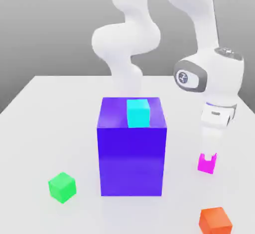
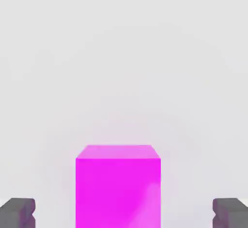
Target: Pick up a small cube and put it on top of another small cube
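Gripper (image 1: 207, 157) is seen lowered at the exterior view's right of the big blue-purple block (image 1: 132, 151), jaws open and straddling the small cube (image 2: 118, 186). Cube is resting on the worktop (image 1: 45, 108), centred between both fingertips (image 2: 18, 211), neither touching; closing is judged next.

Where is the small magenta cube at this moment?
The magenta cube sits on the white table at the exterior view's right, beside the big blue block, between the open fingers, with the orange cube nearest.
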Tool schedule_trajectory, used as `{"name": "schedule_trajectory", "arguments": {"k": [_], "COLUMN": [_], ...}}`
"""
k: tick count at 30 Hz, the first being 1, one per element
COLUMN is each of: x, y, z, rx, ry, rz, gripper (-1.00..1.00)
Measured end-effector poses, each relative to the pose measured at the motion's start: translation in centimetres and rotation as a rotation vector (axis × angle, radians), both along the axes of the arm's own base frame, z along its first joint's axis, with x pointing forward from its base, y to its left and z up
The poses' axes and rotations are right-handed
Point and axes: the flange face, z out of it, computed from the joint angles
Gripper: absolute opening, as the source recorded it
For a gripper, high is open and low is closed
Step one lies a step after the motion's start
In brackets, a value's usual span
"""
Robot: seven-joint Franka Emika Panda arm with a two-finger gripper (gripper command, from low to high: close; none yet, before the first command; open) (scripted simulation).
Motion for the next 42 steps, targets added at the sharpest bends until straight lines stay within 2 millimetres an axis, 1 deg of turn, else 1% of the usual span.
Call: {"name": "schedule_trajectory", "arguments": {"k": [4, 5, 11, 12, 17, 21, 22, 23, 25, 27, 29, 32, 34, 38, 40, 42], "x": [-0.3, -0.3, -0.4, -0.3, 0.0, -0.3, -0.2, 0.5, 3.3, 6.3, 9.3, 13.8, 16.1, 19.8, 20.8, 21.2], "y": [-0.1, -0.2, -0.2, -0.2, 0.0, -0.1, 0.5, 0.9, 0.0, -1.7, -3.8, -8.8, -12.0, -19.4, -23.7, -28.2], "z": [-2.9, -3.3, -3.5, -3.2, -0.1, 2.5, 3.2, 4.0, 5.4, 6.8, 8.3, 10.4, 11.8, 14.5, 15.4, 16.0], "rx": [0.0, 0.0, 0.0, 0.0, -0.001, -0.001, 0.008, 0.023, 0.043, 0.057, 0.066, 0.07, 0.069, 0.053, 0.038, 0.021], "ry": [0.006, 0.007, 0.008, 0.007, 0.0, 0.004, -0.002, -0.014, -0.038, -0.064, -0.091, -0.133, -0.16, -0.21, -0.223, -0.23], "rz": [-0.002, -0.003, -0.003, -0.002, 0.0, 0.0, 0.012, 0.022, 0.023, 0.024, 0.027, 0.002, 0.003, -0.001, -0.011, -0.024], "gripper": [0.0, -1.0, -1.0, -1.0, -1.0, -1.0, -1.0, -1.0, -1.0, -1.0, -1.0, -1.0, -1.0, -1.0, -1.0, -1.0]}}
